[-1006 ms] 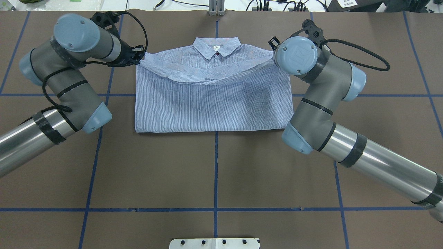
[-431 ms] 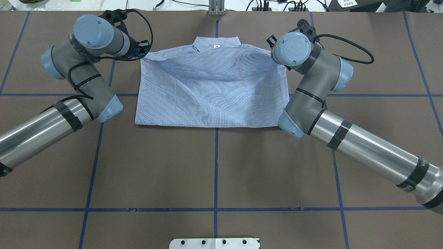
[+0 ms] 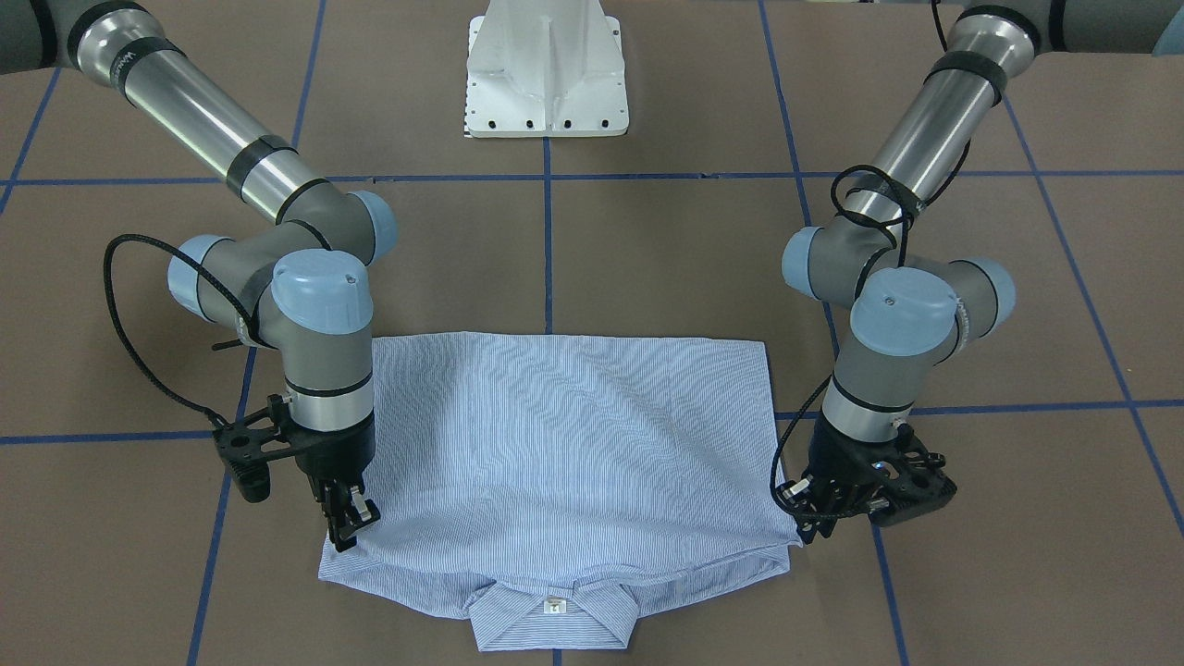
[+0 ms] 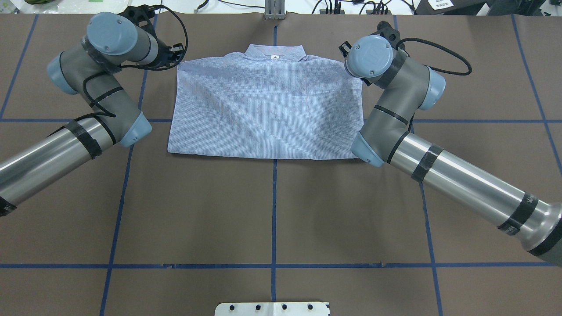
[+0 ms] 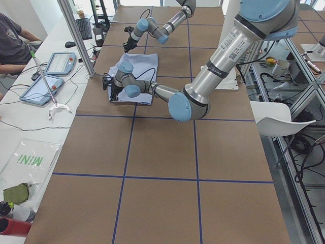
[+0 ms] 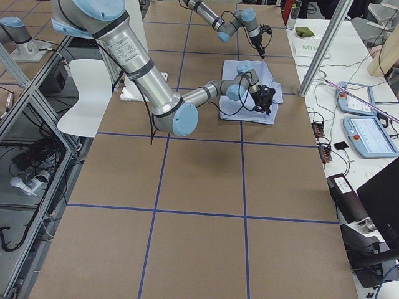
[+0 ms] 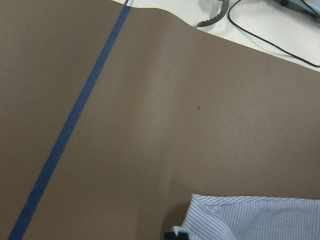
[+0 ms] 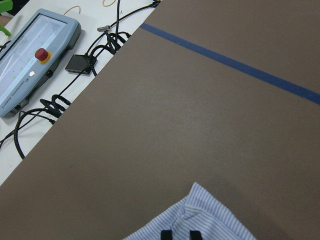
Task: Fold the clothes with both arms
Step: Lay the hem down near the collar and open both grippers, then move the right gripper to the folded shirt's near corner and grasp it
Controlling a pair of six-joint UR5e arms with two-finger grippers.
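Soft, light shirt (image 4: 268, 114) lying folded flat

The left claw (image 3: 807, 527) touches one collar-end corner, its grip unclear. The shirt spreads from there to the right claw (image 3: 350, 523), which is letting go of the other corner. Limp cloth, likely best held by corners.

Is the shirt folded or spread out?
Folded: the shirt is a compact rectangle, hem doubled up to the shoulders, only the collar poking out.

Brown table (image 4: 197, 210), blue tape grid (image 4: 197, 265)
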